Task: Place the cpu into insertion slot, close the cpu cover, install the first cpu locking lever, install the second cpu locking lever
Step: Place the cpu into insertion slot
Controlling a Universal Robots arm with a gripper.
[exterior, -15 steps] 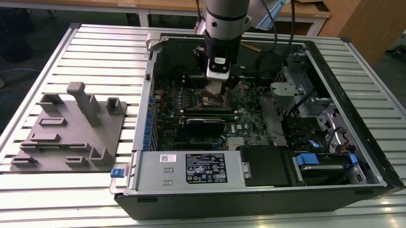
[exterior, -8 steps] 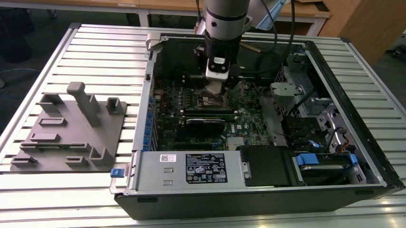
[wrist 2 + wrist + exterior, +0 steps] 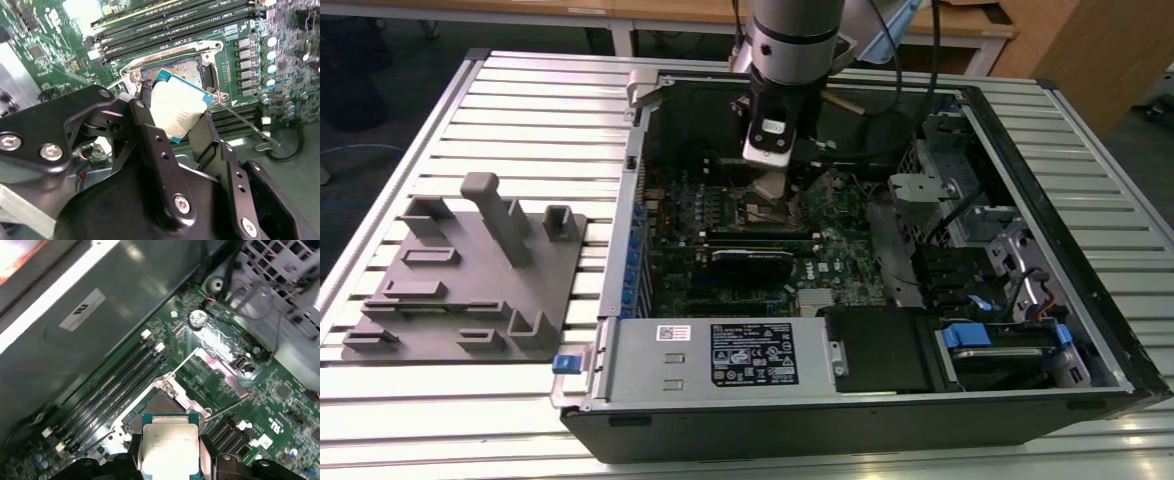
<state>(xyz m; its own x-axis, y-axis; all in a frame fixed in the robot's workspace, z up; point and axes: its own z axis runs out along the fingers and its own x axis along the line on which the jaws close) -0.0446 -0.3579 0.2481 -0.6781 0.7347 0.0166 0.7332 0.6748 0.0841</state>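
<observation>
My gripper (image 3: 177, 111) is shut on the cpu (image 3: 184, 100), a pale square chip with a teal edge, held by two opposite sides between black fingers (image 3: 146, 117). The chip hangs tilted just above the insertion slot (image 3: 189, 70), whose dark recess lies uncovered inside its silvery rim. In the first wrist view the cpu (image 3: 170, 445) sits right beside the slot (image 3: 159, 407), and the cpu cover (image 3: 215, 365) stands swung open beyond it. A thin locking lever (image 3: 246, 124) sticks out free next to the socket. In the exterior view the gripper (image 3: 767, 190) is low inside the computer case.
Long black memory slots (image 3: 175, 25) run beside the socket. A silver box with a white label (image 3: 720, 355) fills the case's near side, with drive bays (image 3: 994, 345) toward the exterior view's right. A grey fixture plate (image 3: 467, 270) lies on the slatted table outside the case.
</observation>
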